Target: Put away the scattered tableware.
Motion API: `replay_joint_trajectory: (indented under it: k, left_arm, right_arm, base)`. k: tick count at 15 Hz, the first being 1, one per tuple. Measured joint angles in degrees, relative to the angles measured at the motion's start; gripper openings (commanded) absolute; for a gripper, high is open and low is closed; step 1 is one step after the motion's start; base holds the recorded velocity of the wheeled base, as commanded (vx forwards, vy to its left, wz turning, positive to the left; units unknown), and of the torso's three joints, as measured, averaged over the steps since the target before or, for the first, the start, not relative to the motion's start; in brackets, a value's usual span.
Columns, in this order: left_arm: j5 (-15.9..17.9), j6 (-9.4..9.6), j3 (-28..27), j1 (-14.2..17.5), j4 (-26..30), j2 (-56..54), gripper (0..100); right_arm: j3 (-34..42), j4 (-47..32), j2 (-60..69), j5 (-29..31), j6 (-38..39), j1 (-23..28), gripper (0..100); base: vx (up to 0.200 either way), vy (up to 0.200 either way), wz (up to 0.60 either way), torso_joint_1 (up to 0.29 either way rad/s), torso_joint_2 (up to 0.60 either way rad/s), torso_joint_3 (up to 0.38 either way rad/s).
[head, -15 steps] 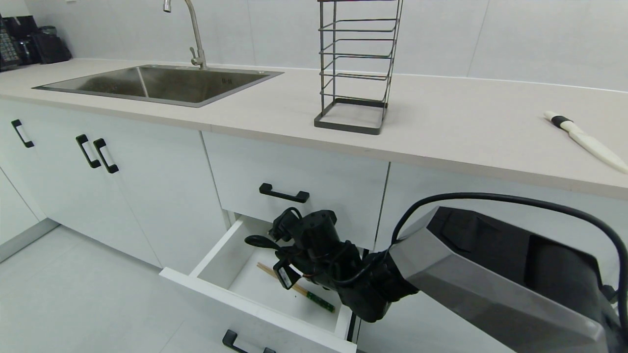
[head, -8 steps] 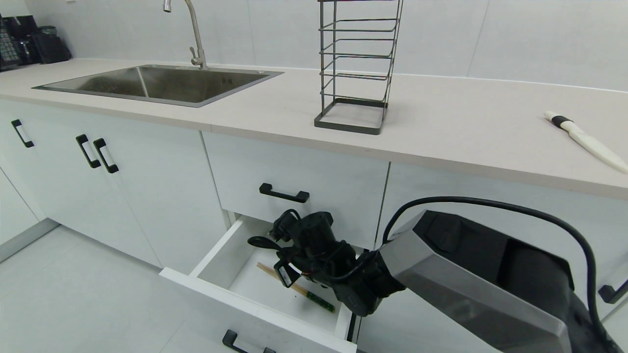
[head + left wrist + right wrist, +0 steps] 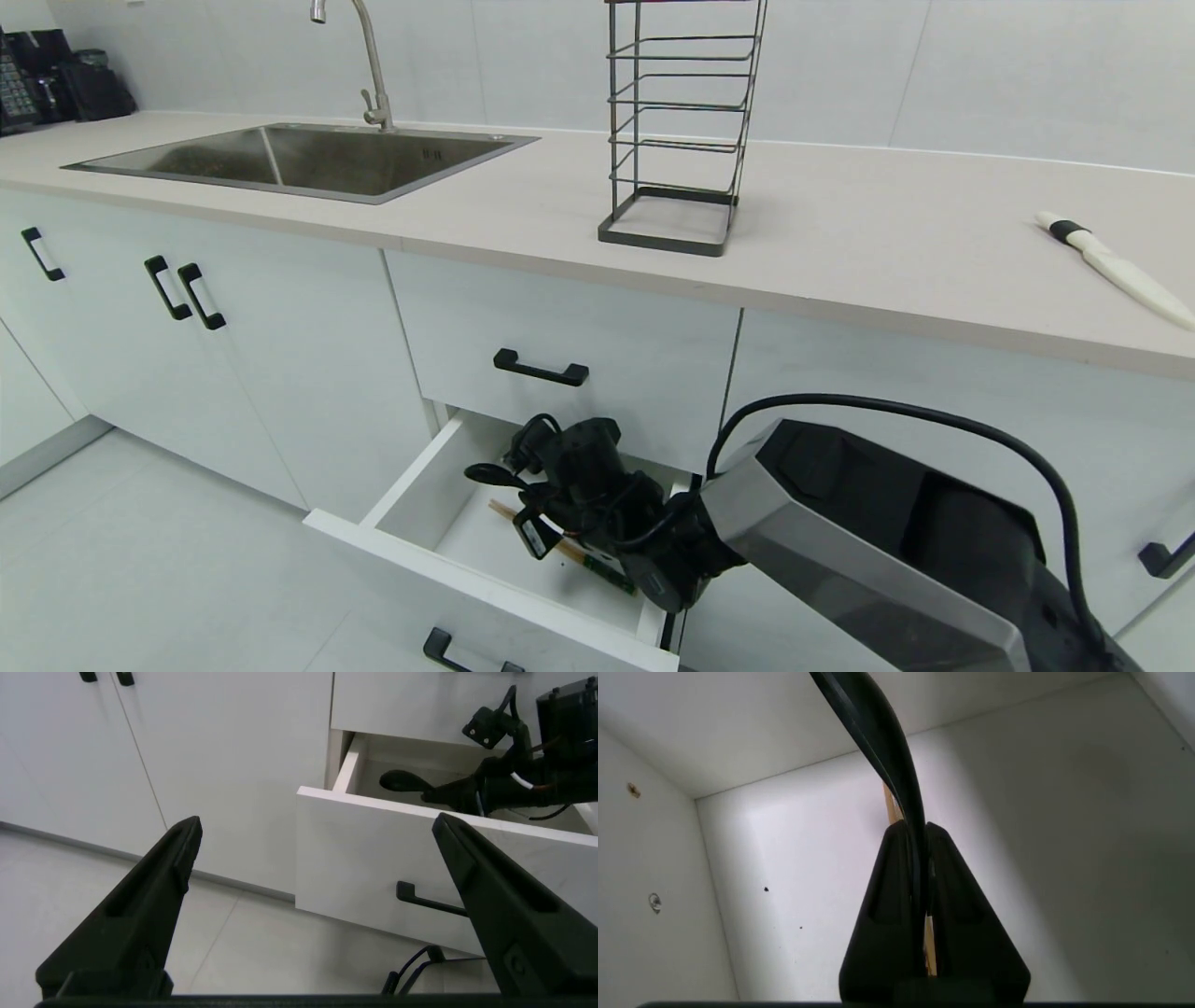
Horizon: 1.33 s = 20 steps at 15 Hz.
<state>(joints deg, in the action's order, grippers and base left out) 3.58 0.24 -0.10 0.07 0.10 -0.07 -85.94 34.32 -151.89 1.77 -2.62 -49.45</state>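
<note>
Head view, last second: right arm has come lower and deeper into the open drawer (image 3: 467, 571) at 6 o'clock. The right gripper (image 3: 525, 485) has sunk slightly and drifted toward 9 o'clock. It now partly covers the chopsticks (image 3: 502, 511) lying on the drawer floor.

Right jaws are clamped tight on the handle of the black spoon (image 3: 485, 474). The bowl sticks out toward 9 o'clock, above the drawer floor and not visibly resting on it. Wrist view agrees: handle pinched, chopsticks directly beyond.

Left gripper (image 3: 318, 826) hangs low outside the drawer front, jaws spread wide, nothing between them.

Reading: the spoon is on its way to being placed, release not yet made. The white knife (image 3: 1116, 269) lies on the counter (image 3: 840, 233) at 2 o'clock, so it is probably the next item to put away.
</note>
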Motion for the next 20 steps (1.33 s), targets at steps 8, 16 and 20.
replay_joint_trajectory:
  k: [8, 16, 20]
  left_arm:
    - [0.0, 0.02, 0.0, 0.0, 0.0, 0.0, 100]
    - [0.0, 0.00, 0.0, 0.0, 0.0, 0.0, 100]
    - [0.0, 0.02, 0.0, 0.0, 0.0, 0.0, 100]
  right_arm:
    - [-0.8, -0.2, -2.2, 0.0, -0.1, -0.9, 0]
    - [-2.6, -4.8, -2.6, -0.2, -0.1, -1.5, 100]
    - [-4.5, -4.7, -3.5, -1.0, 0.0, -2.3, 100]
  base:
    - [0.000, 0.000, 0.00, 0.000, 0.00, 0.000]
    - [0.000, 0.000, 0.00, 0.000, 0.00, 0.000]
    - [0.000, 0.000, 0.00, 0.000, 0.00, 0.000]
